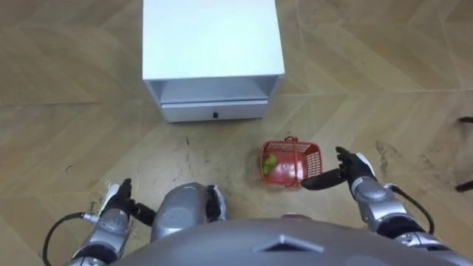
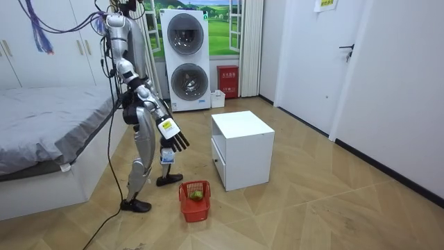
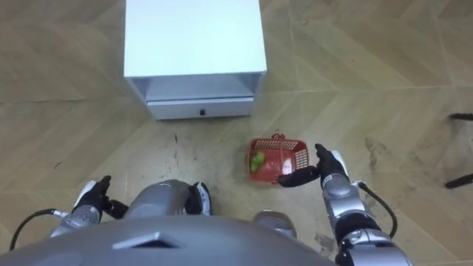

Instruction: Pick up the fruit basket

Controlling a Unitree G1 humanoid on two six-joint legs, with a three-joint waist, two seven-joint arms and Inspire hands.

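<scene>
While the red fruit basket [image 1: 290,161] sits on the floor [image 1: 369,89] before the white cabinet [image 1: 212,44], right hand [image 1: 358,172] hovers beside it, fingers [image 1: 319,179] spread, holding nothing, likely lining up for the handle. Left hand [image 1: 116,201] slack, idle.

White drawer cabinet [image 1: 213,37], bed [image 2: 41,121], seemingly stacked washers [image 2: 186,59] beyond.

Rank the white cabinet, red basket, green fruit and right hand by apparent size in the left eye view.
1. White cabinet.
2. Red basket and right hand look alike; the hand is nearer the camera, so unranked.
3. Green fruit, inside the basket.
</scene>
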